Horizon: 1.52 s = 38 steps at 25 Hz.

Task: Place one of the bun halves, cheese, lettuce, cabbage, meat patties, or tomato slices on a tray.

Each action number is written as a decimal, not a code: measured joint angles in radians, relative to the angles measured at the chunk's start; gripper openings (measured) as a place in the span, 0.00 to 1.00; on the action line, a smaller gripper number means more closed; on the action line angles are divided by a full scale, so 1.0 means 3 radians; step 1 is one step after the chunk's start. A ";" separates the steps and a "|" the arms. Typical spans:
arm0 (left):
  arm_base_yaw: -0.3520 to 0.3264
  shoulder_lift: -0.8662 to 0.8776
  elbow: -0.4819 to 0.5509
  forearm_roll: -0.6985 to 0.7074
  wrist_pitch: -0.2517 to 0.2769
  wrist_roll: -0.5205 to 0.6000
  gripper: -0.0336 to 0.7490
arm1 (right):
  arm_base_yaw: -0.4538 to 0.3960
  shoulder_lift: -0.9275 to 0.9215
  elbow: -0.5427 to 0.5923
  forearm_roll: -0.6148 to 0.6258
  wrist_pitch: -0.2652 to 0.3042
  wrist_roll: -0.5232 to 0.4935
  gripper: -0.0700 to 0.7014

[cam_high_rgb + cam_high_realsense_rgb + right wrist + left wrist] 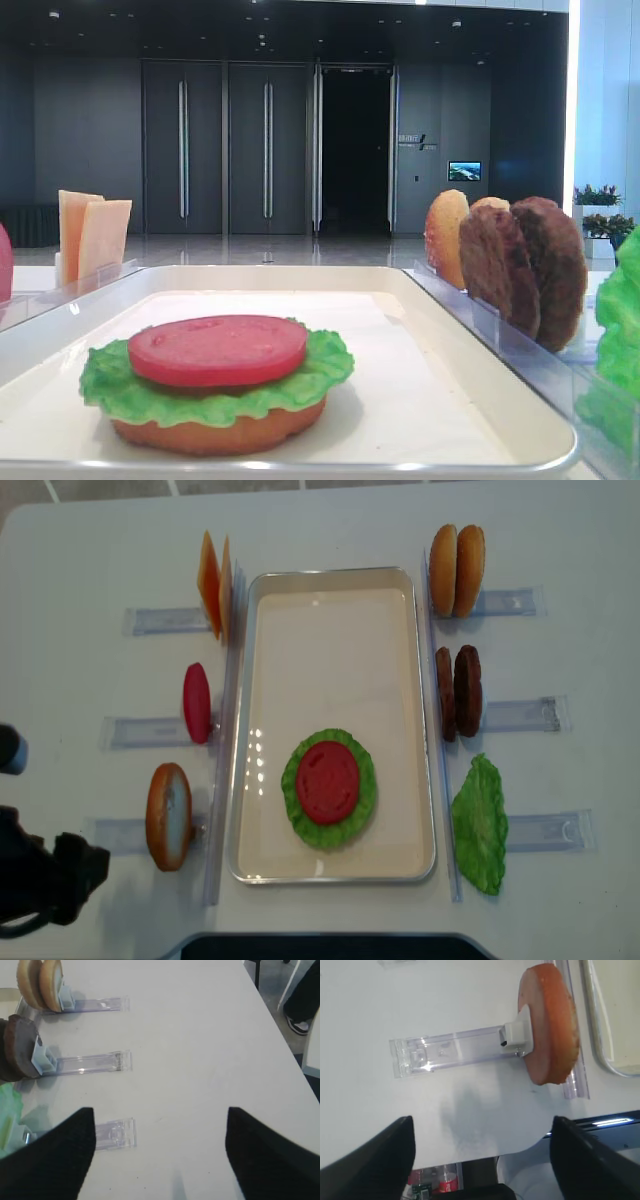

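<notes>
On the white tray (330,650) sits a stack: a bun half (220,430), ruffled lettuce (296,810) on it, and a tomato slice (328,780) on top. My left gripper (482,1160) hovers open and empty over the table's near left corner, just short of an upright bun half (550,1025) in its clear holder. That arm (50,880) shows at the lower left in the overhead view. My right gripper (160,1155) is open with nothing in it, above bare table right of the holders; meat patties (20,1047) and bun halves (40,982) stand to its left.
Left of the tray stand cheese (213,585), a tomato slice (196,702) and a bun half (168,816). Right of it stand bun halves (457,570), patties (459,692) and a green leaf (480,825), cabbage or lettuce. Clear holder rails (520,715) stick outward.
</notes>
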 joint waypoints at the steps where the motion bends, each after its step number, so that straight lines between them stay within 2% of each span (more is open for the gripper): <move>1: 0.0000 -0.0088 0.0012 -0.0033 0.0009 0.0040 0.86 | 0.0000 0.0000 0.0000 0.0000 0.0000 0.0000 0.79; 8: 0.0000 -0.0537 0.0057 -0.0116 0.0058 0.0094 0.86 | 0.0000 0.0000 0.0000 0.0000 0.0000 0.0000 0.79; 18: 0.0003 -0.0647 0.0057 -0.0116 0.0077 0.0095 0.86 | 0.0000 0.0000 0.0000 0.0000 0.0000 0.0000 0.79; 28: 0.0478 -0.0694 0.0057 -0.0161 0.0077 0.0147 0.86 | 0.0000 0.0000 0.0000 0.0000 0.0000 0.0000 0.79; 38: 0.0497 -0.1573 0.0057 -0.0168 0.0097 0.0156 0.86 | 0.0000 0.0000 0.0000 0.0000 0.0000 0.0000 0.79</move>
